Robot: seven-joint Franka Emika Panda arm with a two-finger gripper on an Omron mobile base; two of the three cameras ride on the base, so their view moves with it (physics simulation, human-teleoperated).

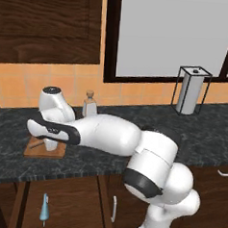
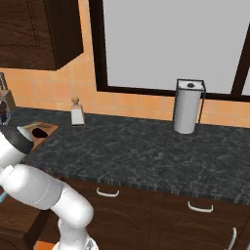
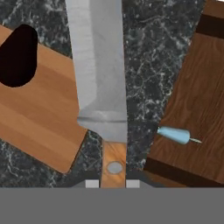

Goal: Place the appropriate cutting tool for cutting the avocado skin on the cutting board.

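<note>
My gripper point(image 3: 112, 183) is shut on the tan-brown handle of the knife point(image 3: 99, 65). Its grey blade runs up the hand view over the dark counter, along the right edge of the cutting board point(image 3: 39, 113). The near-black avocado point(image 3: 17, 54) lies on the board's far left part, apart from the blade. From the left base view, my hand hovers low over the board point(image 1: 50, 152), and the knife's point(image 1: 36, 145) thin tip shows just above the wood. In the right base view, the board point(image 2: 46, 128) with the avocado point(image 2: 41, 132) sits beside my arm.
A light blue peeler point(image 1: 44, 210) point(image 3: 175, 134) shows below the counter edge, inside the open brown drawer. A small bottle point(image 1: 90, 104) point(image 2: 76, 113) stands at the back wall. A paper towel holder point(image 1: 189, 92) point(image 2: 188, 107) stands farther right. A knife block point(image 2: 5, 105) sits far left.
</note>
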